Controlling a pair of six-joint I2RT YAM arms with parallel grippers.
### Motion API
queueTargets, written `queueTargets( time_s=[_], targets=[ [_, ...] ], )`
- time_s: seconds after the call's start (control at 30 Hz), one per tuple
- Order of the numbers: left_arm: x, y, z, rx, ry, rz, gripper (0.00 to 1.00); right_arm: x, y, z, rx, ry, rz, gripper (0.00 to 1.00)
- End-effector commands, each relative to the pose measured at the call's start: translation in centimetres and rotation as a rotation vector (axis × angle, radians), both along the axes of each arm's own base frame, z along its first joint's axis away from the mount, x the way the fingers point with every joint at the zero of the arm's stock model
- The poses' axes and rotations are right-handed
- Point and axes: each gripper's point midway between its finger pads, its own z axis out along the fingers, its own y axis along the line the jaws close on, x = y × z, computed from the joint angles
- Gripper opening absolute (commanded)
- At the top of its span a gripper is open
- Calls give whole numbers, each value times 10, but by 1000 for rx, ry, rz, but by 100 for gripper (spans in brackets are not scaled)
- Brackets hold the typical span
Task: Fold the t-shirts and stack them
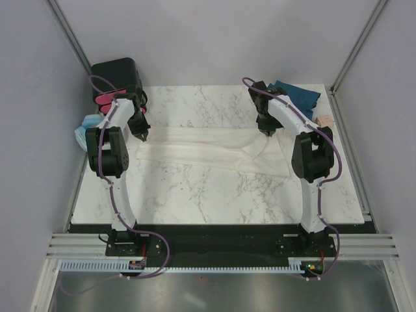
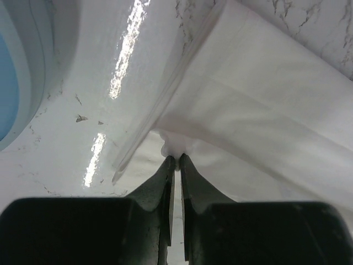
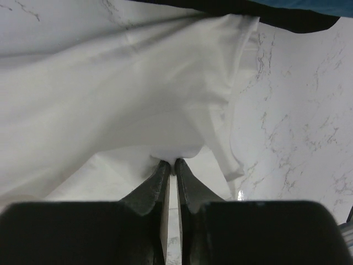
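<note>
The cream-white t-shirt [image 1: 208, 151] lies as a long folded band across the marble table [image 1: 214, 195]. Low over the band's left end, my left gripper [image 1: 142, 135] has its tips [image 2: 177, 159] nearly together, pinching a small bunch of the white cloth [image 2: 259, 110]. At the right end my right gripper [image 1: 265, 132] does the same, its tips [image 3: 170, 162] nipping a fold of the white cloth [image 3: 110, 94] beside a sleeve. The dark teal-blue t-shirt [image 1: 296, 96] lies crumpled at the back right corner, behind the right arm; its edge [image 3: 325, 6] shows at the top of the right wrist view.
A black box with pink drawers [image 1: 117, 81] stands at the back left corner. A pale blue padded ring [image 1: 84, 130] sits at the table's left edge, its rim [image 2: 8, 83] close to my left gripper. A small peach item [image 1: 323, 121] lies at the right edge.
</note>
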Motion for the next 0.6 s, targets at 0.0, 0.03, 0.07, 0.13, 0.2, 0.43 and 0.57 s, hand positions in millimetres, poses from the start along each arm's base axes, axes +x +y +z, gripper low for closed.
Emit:
queueTargets(
  time_s=[0.0, 0.03, 0.07, 0.13, 0.2, 0.43, 0.57],
  targets=[
    [7, 9, 15, 58, -32, -7, 15, 21, 1, 2, 11, -46, -7, 16],
    [7, 11, 16, 62, -33, -3, 15, 24, 1, 2, 11, -53, -9, 16],
    [7, 13, 17, 75, -33, 0, 15, 27, 0, 2, 12, -62, -15, 16],
    [6, 15, 21, 91, -36, 7, 15, 33, 0, -1, 16, -64, -22, 18],
    [6, 17, 25, 95, -46, 13, 15, 39, 0, -5, 18, -70, -25, 30],
    [2, 17, 31, 102, -53, 14, 15, 50, 3, 2, 36, -92, -10, 37],
    [-3, 17, 39, 103, -63, 18, 15, 28, 14, 17, 116, -50, 72, 37]
  ],
)
